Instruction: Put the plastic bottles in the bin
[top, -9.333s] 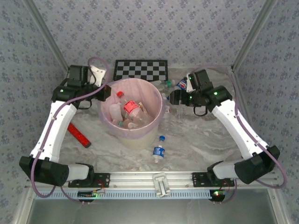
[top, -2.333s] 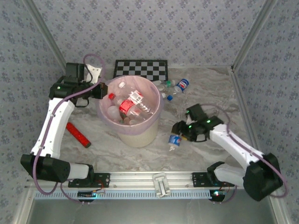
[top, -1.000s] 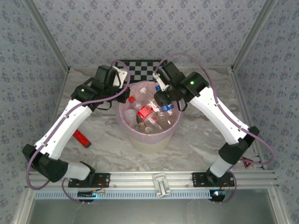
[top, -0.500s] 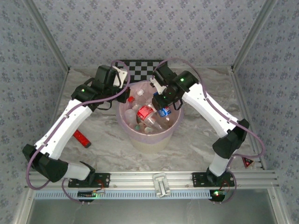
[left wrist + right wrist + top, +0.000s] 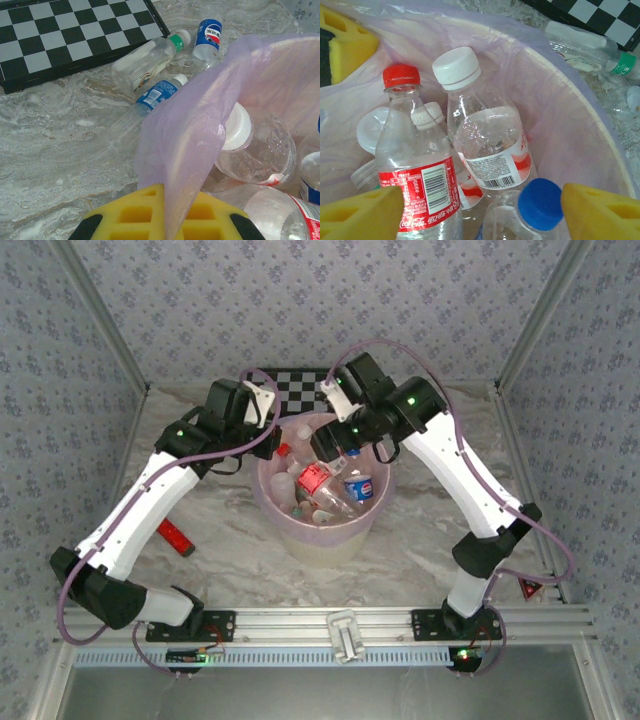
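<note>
clear, glossy plastic bottles (image 5: 485,145) with ribbed plastic caps (image 5: 456,67); smooth cream bin (image 5: 325,542) lined with a thin, crinkly translucent bag (image 5: 190,125). the table (image 5: 50,150) has a polished marble-look finish. pads (image 5: 600,210) of the right tool (image 5: 481,210) look matt, spongy yellow foam.

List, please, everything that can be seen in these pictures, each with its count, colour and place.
bin: one, cream-white, middle of the table
bag: one, pink-lilac, lining the bin
bottles in the bin: at least five, clear, with red, white and blue caps, piled inside
bottles on the table: three, clear, one green cap, one white cap, one Pepsi label, between the checkerboard and the bin
checkerboard: one, black and white, far side of the table
red bar: one, red, flat on the table left of the bin
table: one, grey-white marbled
left gripper: one, yellow pads, shut on the bag at the bin's rim
right gripper: one, yellow pads, open above the bottles in the bin
</note>
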